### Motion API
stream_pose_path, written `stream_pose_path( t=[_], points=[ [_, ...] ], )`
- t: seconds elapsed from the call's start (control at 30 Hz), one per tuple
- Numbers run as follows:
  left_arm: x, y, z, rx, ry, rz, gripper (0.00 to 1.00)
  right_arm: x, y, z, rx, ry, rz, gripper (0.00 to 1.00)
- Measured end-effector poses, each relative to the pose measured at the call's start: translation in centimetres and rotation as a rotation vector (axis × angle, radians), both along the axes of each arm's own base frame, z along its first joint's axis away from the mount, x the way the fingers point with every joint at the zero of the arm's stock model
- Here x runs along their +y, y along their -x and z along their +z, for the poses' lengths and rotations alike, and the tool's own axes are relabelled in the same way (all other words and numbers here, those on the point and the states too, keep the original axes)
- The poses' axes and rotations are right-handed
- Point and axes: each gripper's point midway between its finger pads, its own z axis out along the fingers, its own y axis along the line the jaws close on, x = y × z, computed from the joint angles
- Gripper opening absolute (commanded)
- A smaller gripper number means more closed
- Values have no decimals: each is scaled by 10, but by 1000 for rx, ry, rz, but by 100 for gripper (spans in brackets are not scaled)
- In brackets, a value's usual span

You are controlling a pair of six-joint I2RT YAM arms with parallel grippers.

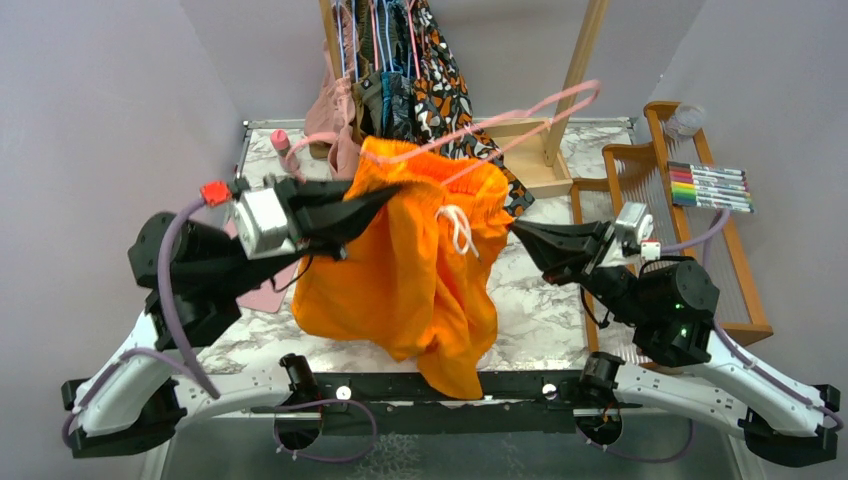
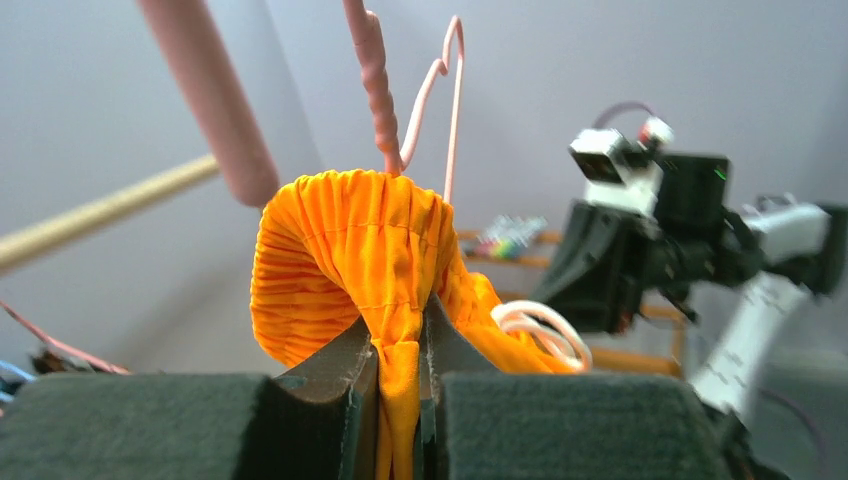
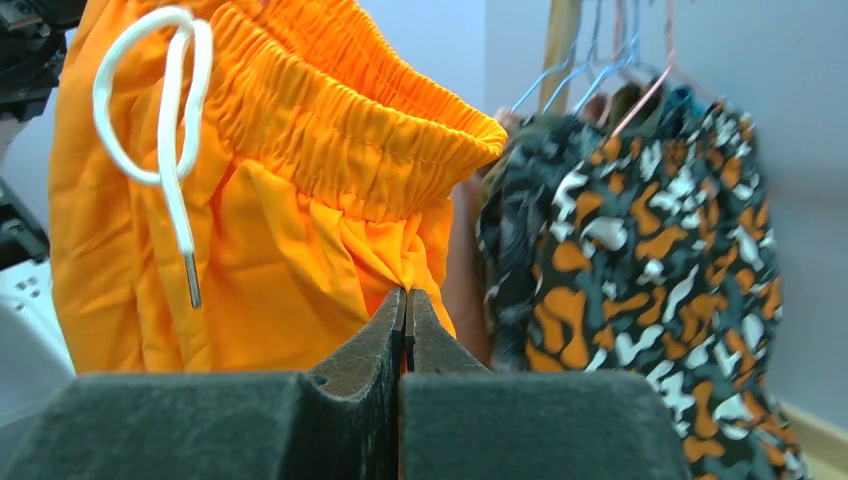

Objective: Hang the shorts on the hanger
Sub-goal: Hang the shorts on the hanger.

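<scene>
The bright orange shorts (image 1: 400, 270) hang in mid-air over the table, legs trailing down to the near edge. My left gripper (image 1: 395, 190) is shut on a bunched part of the elastic waistband (image 2: 340, 240), which bulges above the jaws (image 2: 400, 320). My right gripper (image 1: 514, 228) is shut, its tips (image 3: 405, 295) pinching a puckered fold of the shorts (image 3: 270, 230) just below the waistband. The white drawstring (image 3: 165, 120) dangles at the front. The pink wire hanger (image 1: 530, 112) lies slanted across the top of the waistband, its hook (image 2: 452, 110) rising behind the fabric.
A rack of hung clothes (image 1: 390, 70) stands at the back, including an orange-black-white patterned garment (image 3: 640, 260). A wooden post (image 1: 580, 70) and box (image 1: 530, 150) stand to its right. A wooden tray holds markers (image 1: 710, 185). A dusty pink board (image 1: 265, 295) lies under the left arm.
</scene>
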Motion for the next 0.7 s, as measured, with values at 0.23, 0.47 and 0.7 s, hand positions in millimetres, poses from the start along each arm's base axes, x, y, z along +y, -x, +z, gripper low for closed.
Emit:
stream_pose_path(
  t=[0.23,0.47,0.7],
  points=[
    [-40,-40,56,-105,41,99,0,-10,-6,54,-93,-50,-68,1],
    [-42,-56,-76,33,-145,159,0,6,4,-21,15,53,32,4],
    [4,-53,-220,239,-238,263,0,27,12,-162,308,277,124,27]
  ],
)
